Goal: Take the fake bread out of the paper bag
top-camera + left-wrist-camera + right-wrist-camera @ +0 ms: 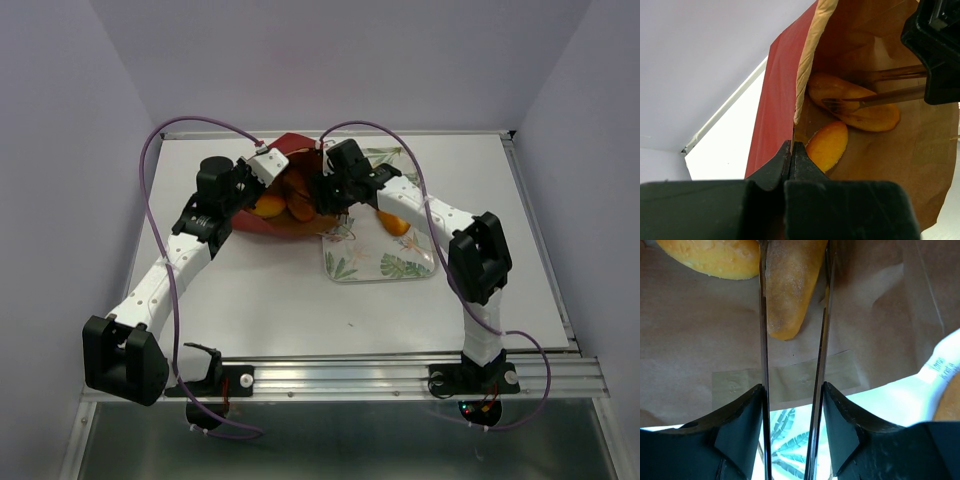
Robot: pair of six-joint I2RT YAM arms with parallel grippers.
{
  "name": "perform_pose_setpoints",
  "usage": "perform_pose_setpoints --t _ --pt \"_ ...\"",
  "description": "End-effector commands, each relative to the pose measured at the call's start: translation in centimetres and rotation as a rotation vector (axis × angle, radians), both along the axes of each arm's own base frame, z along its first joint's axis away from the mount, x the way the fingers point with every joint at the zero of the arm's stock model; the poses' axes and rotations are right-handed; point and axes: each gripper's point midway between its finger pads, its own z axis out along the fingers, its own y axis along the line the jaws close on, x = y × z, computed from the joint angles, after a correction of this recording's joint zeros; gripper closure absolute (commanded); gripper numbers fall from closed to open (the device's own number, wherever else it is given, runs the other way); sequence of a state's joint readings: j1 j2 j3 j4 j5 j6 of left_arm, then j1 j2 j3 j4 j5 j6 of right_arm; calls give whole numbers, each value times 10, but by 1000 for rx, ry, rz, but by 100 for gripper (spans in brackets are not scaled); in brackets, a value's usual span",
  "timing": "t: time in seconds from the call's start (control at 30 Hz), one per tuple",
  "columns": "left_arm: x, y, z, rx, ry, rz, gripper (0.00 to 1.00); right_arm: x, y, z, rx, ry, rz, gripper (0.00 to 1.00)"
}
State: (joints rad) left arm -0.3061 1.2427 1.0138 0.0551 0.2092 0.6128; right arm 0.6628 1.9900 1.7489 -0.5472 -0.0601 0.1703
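The dark red paper bag [272, 227] lies on its side with its mouth open, brown inside [880, 150]. My left gripper [791, 147] is shut on the bag's rim and holds it up. My right gripper [792, 387] holds a pair of thin metal tongs [763, 340] that reach into the bag. The tong arms lie along both sides of an oblong tan loaf [790, 285], which also shows in the left wrist view [860, 107]. A second golden bread piece [829, 145] lies beside it in the bag. Other pieces in the bag are hidden.
The leaf-patterned tray [385, 270] lies just right of the bag, under the right arm. An orange bread piece [395, 222] lies on it, seen at the right edge of the right wrist view [950, 407] beside a white label [940, 370].
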Motion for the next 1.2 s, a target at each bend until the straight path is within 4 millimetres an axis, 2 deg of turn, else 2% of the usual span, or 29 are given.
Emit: perform_pose_setpoints --t 0.0,0.17,0.27,0.3,0.37,0.5,0.73,0.93,1.07,1.17 --pt "1 -2 32 -19 -91 -12 100 6 19 18 64 -28 22 46" --pt "2 -2 31 -15 -92 -13 100 8 20 17 62 -30 26 47" --pt "2 -3 32 -17 -93 -14 100 10 20 20 64 -34 17 62" --pt "2 -3 31 -18 -92 -14 100 10 21 21 66 -36 19 71" --pt "2 -2 32 -16 -95 -13 100 9 21 28 77 -45 22 83" --pt "1 -2 30 -17 -93 -13 100 5 22 43 104 -59 34 96" --pt "2 -2 28 -16 -91 -10 100 -1 13 81 147 -128 19 99" --pt "2 -1 28 -9 -96 -10 100 1 -4 87 109 -183 -32 99" --pt "2 -2 27 -12 -93 -14 100 4 -2 101 126 -213 -25 99" --pt "3 -1 29 -13 -97 -7 100 -7 8 107 162 -200 56 99"
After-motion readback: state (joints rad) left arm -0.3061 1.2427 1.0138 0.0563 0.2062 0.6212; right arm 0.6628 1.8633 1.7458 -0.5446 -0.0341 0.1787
